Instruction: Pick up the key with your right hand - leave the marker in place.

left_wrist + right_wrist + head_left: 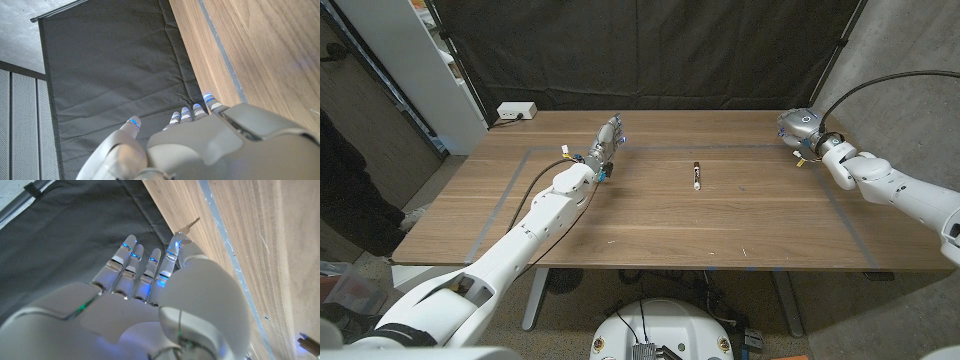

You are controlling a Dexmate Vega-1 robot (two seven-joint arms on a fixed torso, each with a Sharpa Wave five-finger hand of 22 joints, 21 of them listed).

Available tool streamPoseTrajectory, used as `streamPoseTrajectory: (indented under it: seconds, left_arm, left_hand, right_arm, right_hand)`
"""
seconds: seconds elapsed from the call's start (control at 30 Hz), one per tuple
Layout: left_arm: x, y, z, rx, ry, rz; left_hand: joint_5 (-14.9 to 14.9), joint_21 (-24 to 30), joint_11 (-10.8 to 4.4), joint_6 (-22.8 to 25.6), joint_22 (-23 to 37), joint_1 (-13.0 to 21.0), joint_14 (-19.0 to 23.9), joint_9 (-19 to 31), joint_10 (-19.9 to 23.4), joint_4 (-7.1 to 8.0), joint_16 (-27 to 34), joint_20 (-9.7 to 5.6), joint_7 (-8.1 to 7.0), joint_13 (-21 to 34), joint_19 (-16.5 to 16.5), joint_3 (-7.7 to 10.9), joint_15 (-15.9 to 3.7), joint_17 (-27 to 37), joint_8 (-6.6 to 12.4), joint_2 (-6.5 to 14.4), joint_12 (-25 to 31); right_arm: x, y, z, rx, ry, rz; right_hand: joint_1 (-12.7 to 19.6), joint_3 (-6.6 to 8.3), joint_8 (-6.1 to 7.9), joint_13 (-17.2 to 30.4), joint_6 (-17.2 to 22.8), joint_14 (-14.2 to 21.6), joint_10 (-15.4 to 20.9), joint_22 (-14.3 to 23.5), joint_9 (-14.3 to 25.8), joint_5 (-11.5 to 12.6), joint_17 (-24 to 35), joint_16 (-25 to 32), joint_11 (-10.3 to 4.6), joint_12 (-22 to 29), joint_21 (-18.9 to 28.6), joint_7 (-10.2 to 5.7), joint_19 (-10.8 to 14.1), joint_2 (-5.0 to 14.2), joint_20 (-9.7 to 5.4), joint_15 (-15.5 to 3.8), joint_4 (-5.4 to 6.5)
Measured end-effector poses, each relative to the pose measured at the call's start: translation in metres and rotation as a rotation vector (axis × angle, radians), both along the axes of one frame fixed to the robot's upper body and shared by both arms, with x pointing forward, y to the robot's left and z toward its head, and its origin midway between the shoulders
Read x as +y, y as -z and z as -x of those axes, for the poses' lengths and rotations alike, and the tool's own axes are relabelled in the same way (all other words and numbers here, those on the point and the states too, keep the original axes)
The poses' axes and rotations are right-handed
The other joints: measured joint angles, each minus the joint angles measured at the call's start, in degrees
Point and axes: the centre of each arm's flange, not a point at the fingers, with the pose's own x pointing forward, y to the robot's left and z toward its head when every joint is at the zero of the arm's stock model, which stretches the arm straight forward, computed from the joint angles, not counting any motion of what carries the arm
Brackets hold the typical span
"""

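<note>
Key (191,225): one, showing in the right wrist view as a thin metal tip that is sticking out past the fingertips (172,250) of the right hand (150,280). The rest of it is being covered by the thumb and fingers, so its shape is hard to make out. The right hand (803,128) is pinching the key between thumb and finger and is sitting over the far right corner of the table (650,235). In the head view the key is too small to tell apart from the hand.

Marker (696,176): one, lying on the table near its middle, well apart from both hands, with a dark far end and a pale body.

Left hand (608,138): it is reaching over the far part of the table, left of the marker, with fingers (195,111) straight and slightly apart, grasping nothing.
</note>
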Motion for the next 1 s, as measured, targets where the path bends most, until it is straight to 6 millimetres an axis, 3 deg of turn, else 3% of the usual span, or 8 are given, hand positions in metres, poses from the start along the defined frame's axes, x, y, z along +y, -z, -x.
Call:
streamPoseTrajectory:
  seconds: [1.0]
  left_arm:
    - [0.015,0.008,0.018,-0.028,0.011,0.020]
  left_hand:
    - [0.0,0.0,0.00,0.0,0.0,0.0,0.0,0.0,0.0,0.00,0.0,0.00,0.00,0.0,0.0,0.01,0.00,0.0,0.00,0.0,0.0]
  right_arm:
    - [0.013,-0.020,0.030,-0.073,0.035,-0.007]
  right_hand:
    - [1.0,-1.66,0.00,0.3,0.0,0.0,1.0,0.0,0.0,0.2,0.4,-0.4,-0.42,-0.5,0.0,0.00,0.0,0.54,0.00,0.00,0.22]
